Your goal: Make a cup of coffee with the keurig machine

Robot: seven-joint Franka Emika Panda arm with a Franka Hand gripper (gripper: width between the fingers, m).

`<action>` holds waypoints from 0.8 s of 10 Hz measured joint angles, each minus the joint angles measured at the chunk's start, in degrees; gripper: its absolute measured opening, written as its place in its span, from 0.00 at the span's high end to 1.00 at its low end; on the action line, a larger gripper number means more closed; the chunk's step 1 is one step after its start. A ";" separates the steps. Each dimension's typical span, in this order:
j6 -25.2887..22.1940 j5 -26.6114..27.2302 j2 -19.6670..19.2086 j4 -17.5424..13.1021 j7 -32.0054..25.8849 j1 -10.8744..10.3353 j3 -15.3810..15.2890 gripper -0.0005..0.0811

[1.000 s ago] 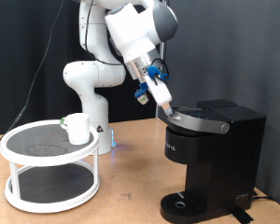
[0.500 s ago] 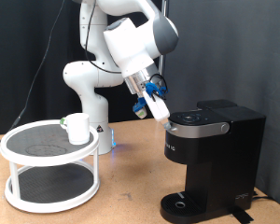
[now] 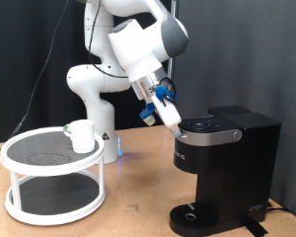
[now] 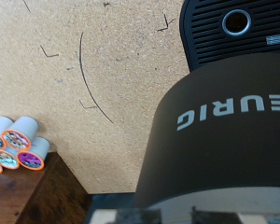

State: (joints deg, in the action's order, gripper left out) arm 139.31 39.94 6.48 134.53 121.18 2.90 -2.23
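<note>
The end effector (image 3: 175,122) hangs at the closed lid's edge of the keurig machine (image 3: 225,168), finger spacing impossible to tell, while the cup (image 3: 82,135) sits on the white 2-tier stand (image 3: 53,178).

White capitals reading "EURIG" stand on the rounded dark front of the keurig machine (image 4: 219,131) in the wrist view; they appear upside down there, and the start of the word runs off the picture's edge. In the exterior view the same machine (image 3: 225,163) carries a small white mark on its front face below the lid, probably the brand logo, too small to read. The tops of the pods (image 4: 17,149) show coloured printing, but no letters on them can be made out.
</note>
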 joint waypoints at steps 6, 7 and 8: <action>-2.17 4.39 4.00 4.85 -7.74 0.10 1.12 0.99; -2.23 4.93 4.92 6.29 -8.85 0.10 1.24 0.99; -2.24 5.41 5.83 7.62 -9.64 0.10 1.29 0.99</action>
State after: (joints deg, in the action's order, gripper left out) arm 137.07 45.35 12.31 142.15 111.54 3.00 -0.94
